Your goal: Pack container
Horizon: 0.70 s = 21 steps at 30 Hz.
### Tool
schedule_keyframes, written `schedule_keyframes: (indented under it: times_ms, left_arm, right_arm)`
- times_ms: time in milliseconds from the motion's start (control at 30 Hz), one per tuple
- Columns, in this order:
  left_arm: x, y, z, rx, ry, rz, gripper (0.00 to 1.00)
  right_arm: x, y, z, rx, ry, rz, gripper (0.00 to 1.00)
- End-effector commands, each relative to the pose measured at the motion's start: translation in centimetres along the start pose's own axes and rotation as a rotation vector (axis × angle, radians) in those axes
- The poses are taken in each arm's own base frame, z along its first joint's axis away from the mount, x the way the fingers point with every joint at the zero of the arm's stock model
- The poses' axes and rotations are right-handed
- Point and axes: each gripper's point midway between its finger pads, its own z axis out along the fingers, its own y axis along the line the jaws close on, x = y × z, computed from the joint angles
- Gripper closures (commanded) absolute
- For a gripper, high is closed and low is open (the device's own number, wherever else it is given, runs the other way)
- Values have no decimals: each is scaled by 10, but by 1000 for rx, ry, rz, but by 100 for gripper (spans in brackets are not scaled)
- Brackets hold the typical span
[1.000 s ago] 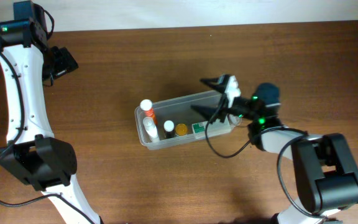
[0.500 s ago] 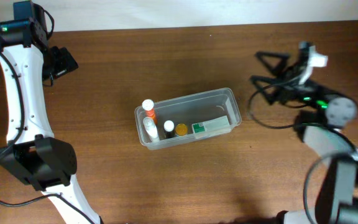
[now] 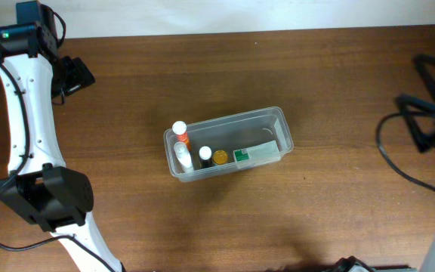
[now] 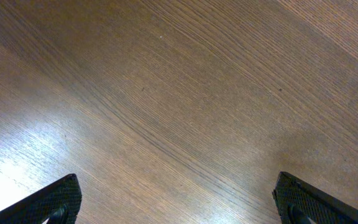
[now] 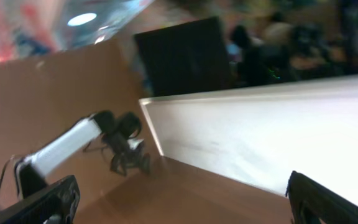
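**Both pincers spread and empty; tub sits mid-worktop**

The right pincer (image 5: 185, 208) has its fingers spread wide with nothing between them. Its own camera is blurred and looks out across the room, catching the white left arm (image 5: 64, 144) in the distance. From above, this pincer sits at the right edge of the worktop (image 3: 338, 219), well apart from the container (image 3: 266, 130).

The left pincer (image 4: 179, 208) is also spread and holds nothing, with only bare wood grain below it. Overhead it is near the far-left corner, also well apart from the container.

The container lies near the middle of the worktop, slightly askew. At its left end are an orange-and-white bottle (image 3: 180, 133) and a white bottle (image 3: 181, 156). Along the near wall stand a dark bottle (image 3: 205, 158), an amber-topped jar (image 3: 220, 157) and a white-and-green carton (image 3: 255, 153).
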Motion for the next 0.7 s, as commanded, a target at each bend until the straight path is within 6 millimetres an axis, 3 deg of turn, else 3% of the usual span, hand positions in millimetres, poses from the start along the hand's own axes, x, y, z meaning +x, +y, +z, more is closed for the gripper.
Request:
schedule_keyframes:
  times_ms: [0,267,667]
  left_arm:
    - [-3,2,-2,-7,-13,1,1]
    - [-3,2,-2,-7,-13,1,1]
    - [-3,2,-2,-7,-13,1,1]
  right_arm:
    - [-1,7,-20,130,36,115,2]
    - [-2,37,-22,179,39,95,2]
    - [-3,21,-25,182,35,135,2]
